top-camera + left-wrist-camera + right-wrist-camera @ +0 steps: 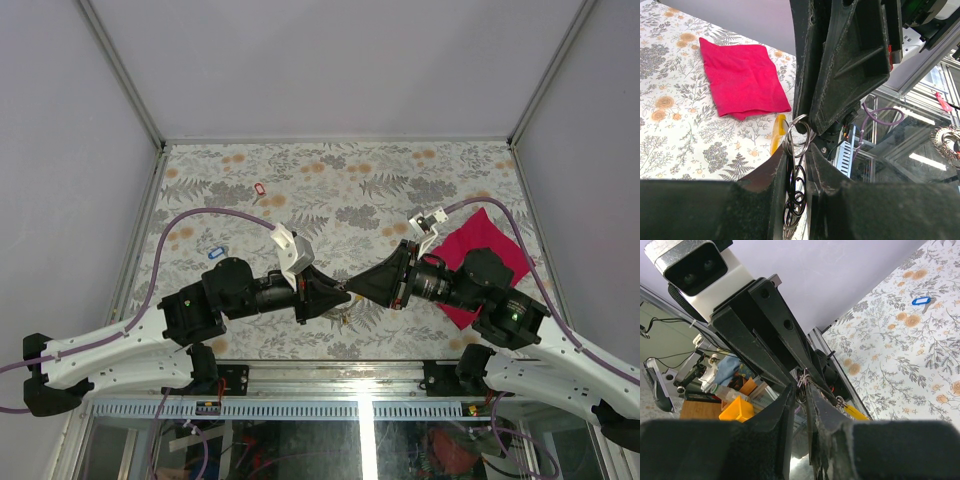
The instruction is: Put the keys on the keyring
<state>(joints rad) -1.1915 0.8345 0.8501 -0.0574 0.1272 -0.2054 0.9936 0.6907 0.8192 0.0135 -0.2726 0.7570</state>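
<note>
Left pincer (796, 160) and right pincer (801, 395) meet tip-to-tip, both pinching keyring (800, 134).

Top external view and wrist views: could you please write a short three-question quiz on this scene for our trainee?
1. True or false: the blue key lies on the table close to the left arm.
2. Which key is up at the keyring? A red, B yellow, C blue.
3. What does the right arm partly hide in the top view?
Key: 1 true. 2 B, the yellow key. 3 the magenta cloth.
</note>
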